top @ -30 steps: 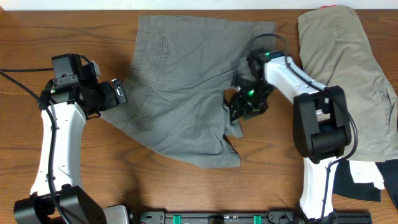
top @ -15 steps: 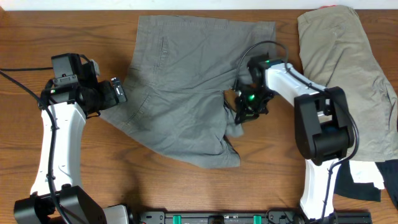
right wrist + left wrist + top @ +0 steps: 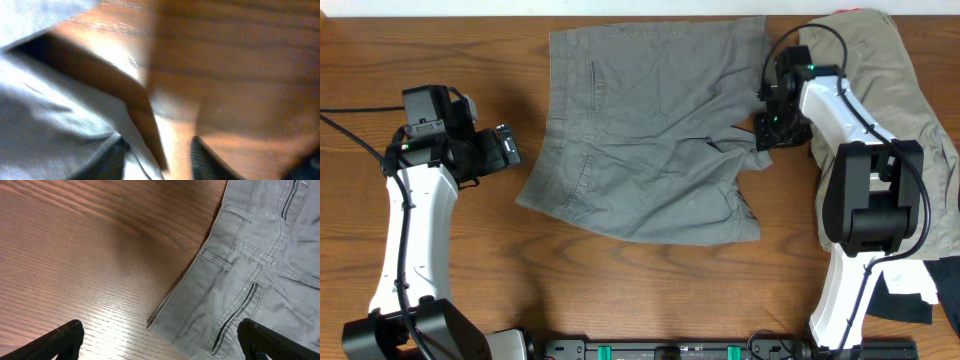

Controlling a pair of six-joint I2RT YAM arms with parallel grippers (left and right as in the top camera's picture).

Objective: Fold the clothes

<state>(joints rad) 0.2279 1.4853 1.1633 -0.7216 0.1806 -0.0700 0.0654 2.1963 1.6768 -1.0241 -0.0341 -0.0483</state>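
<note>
Just left of the right gripper, the grey shorts lie spread mostly flat on the table, I'd guess so they can be smoothed before folding. The wrist view's a blur, so I can't tell if those jaws are pinching fabric. Meanwhile the left gripper gapes wide and empty, with the waistband corner just ahead of it. The khaki shorts sit on the right gripper's far side, waiting.

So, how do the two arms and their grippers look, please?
The left arm and right arm have white shells on the long links and black joints. The left gripper and right gripper are black. A small green light glows near each wrist, and thin black cables run along both.
</note>
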